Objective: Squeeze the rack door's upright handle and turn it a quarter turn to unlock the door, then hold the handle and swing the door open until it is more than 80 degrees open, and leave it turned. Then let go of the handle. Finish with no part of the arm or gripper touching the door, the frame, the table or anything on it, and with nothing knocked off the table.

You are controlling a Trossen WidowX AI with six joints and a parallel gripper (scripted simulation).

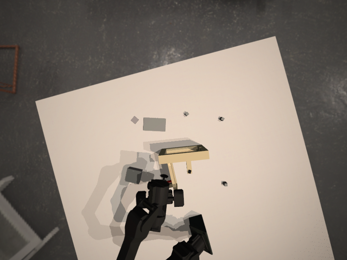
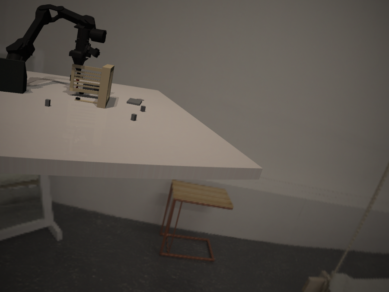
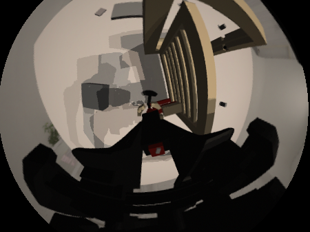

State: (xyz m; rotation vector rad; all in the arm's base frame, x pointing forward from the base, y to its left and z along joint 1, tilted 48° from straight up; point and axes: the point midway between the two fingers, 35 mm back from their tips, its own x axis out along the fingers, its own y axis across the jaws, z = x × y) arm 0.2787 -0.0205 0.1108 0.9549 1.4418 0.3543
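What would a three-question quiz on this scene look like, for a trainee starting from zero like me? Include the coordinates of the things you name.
1. Multiple choice. What is the pincer [image 1: 167, 182] [image 2: 78, 84] [image 3: 151, 122] gripping?
a) a small block
b) the door's red handle [image 1: 169, 181] [image 2: 78, 78] [image 3: 152, 151]
c) the table's edge

2. True or false? The slatted door [image 1: 172, 175] [image 2: 71, 79] [image 3: 211, 77] sits flush inside its wooden frame [image 1: 184, 156] [image 2: 104, 86] [image 3: 251, 15].

3. Short answer. Which lies nearer the flat grey slab [image 1: 154, 124] [image 2: 134, 101] [image 3: 127, 10]: the pinkish tile [image 1: 134, 119] [image 2: 141, 99] [image 3: 100, 12] or the dark box?

Key: 1 b; 2 false, it stands swung out; 3 the pinkish tile.
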